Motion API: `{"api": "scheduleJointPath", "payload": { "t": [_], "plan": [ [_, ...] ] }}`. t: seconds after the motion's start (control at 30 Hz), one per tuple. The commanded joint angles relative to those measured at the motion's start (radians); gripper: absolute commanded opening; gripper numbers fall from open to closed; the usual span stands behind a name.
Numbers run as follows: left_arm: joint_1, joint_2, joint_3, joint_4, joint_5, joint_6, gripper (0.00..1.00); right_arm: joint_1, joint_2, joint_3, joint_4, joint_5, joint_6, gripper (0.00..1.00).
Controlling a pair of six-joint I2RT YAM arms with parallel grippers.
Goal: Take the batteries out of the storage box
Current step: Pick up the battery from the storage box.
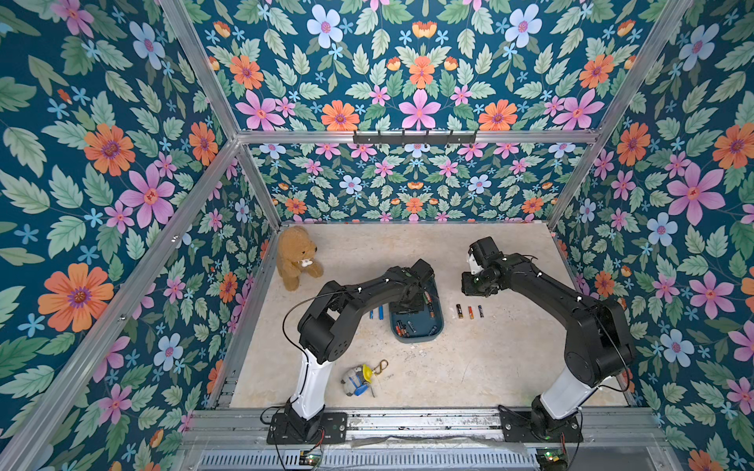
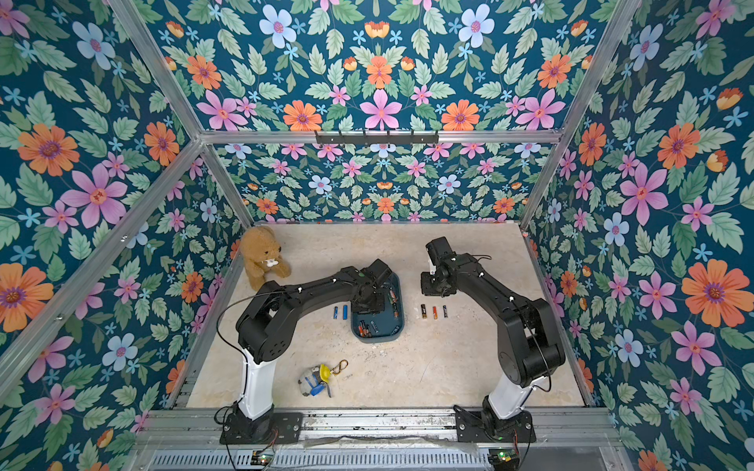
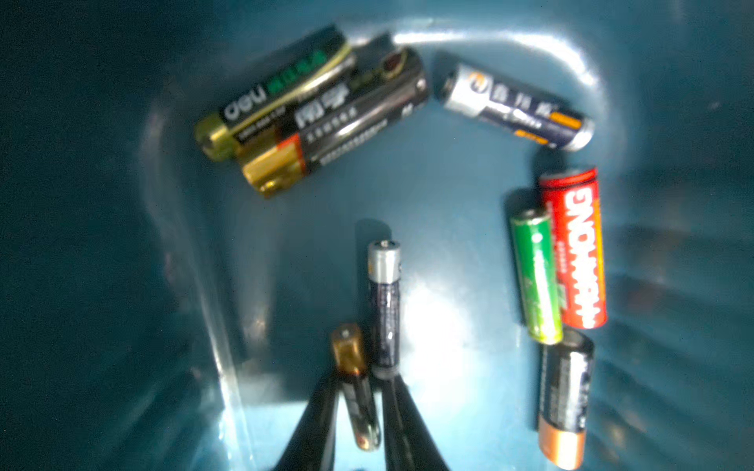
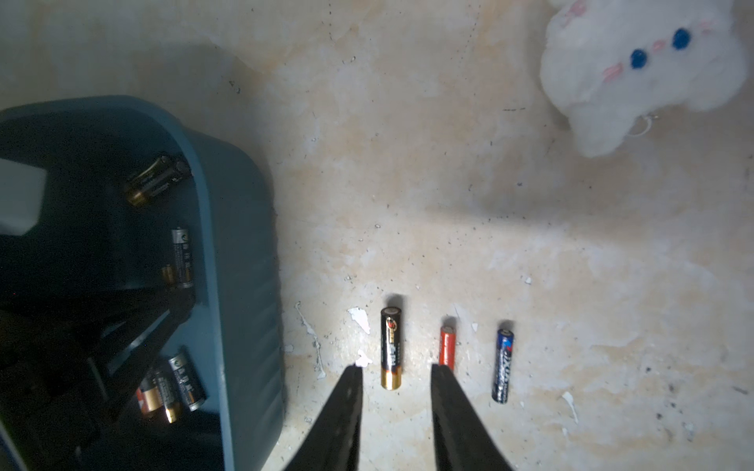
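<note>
Left gripper (image 3: pixel 359 381), its fingers hidden from both top views, straddles a gold-capped battery (image 3: pixel 358 391) in the storage box (image 3: pixel 449 195). Right gripper (image 4: pixel 395 368) hangs open; only its wrist view shows a white plush toy (image 4: pixel 636 69).

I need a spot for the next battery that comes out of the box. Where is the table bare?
Bare: the wide front-right stretch of table between the storage box, the keychain toy and the right arm's base; also the back strip beside the teddy bear. Crowded: both flanks of the box, with two blue batteries and a row of three.
</note>
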Motion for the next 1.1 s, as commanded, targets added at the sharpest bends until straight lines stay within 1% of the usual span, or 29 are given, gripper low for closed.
{"api": "scheduleJointPath", "payload": {
  "t": [0.0, 0.23, 0.47, 0.83, 1.07],
  "plan": [
    [0.004, 0.016, 0.01, -0.027, -0.018, 0.02, 0.25, 0.005, 0.003, 0.012, -0.016, 0.01, 0.007, 0.34],
    [0.004, 0.027, 0.013, -0.03, -0.015, 0.028, 0.23, 0.005, -0.007, 0.019, -0.026, 0.02, 0.01, 0.34],
    [0.004, 0.019, 0.017, -0.022, 0.0, 0.029, 0.18, 0.007, -0.011, 0.026, -0.032, 0.025, 0.009, 0.35],
    [0.007, -0.09, 0.016, -0.011, 0.02, 0.052, 0.17, 0.009, -0.015, 0.027, -0.021, 0.006, 0.025, 0.35],
    [0.03, -0.176, -0.011, -0.014, 0.027, 0.057, 0.17, 0.024, -0.005, 0.048, -0.028, 0.011, 0.033, 0.35]
  ]
}}
